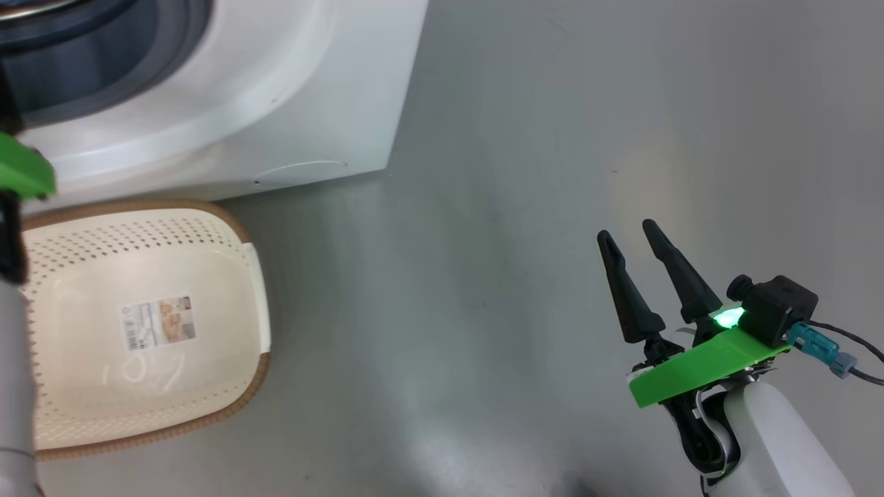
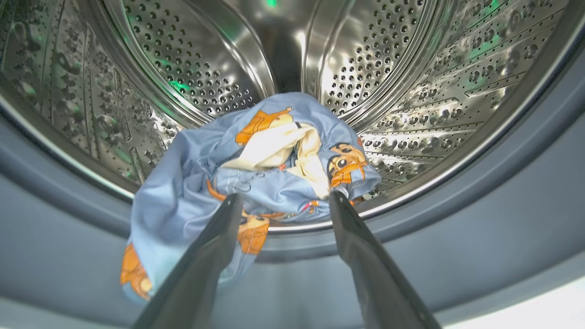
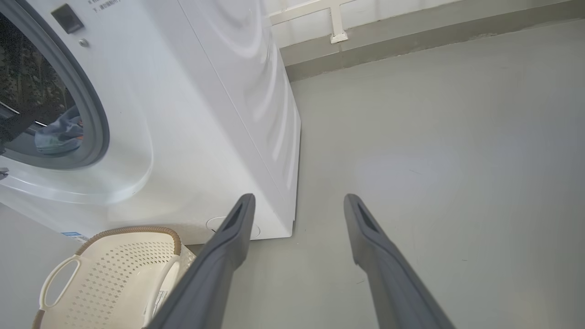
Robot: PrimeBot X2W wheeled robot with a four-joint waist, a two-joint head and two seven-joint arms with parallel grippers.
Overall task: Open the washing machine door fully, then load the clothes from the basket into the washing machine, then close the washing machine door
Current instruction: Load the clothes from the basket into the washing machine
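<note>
Clothes (image 2: 274, 169) draped over drum (image 2: 192, 68) lip, just beyond parted left jaws

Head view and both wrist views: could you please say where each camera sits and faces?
Head view: on the head, looking down at the basket, washing machine front and floor; right gripper and left forearm show.
Left wrist view: on the left wrist, looking into the drum at the clothes; left gripper shows.
Right wrist view: on the right wrist, facing the machine's side and floor; right gripper shows.
Shared: head and right wrist views both show the basket.
</note>
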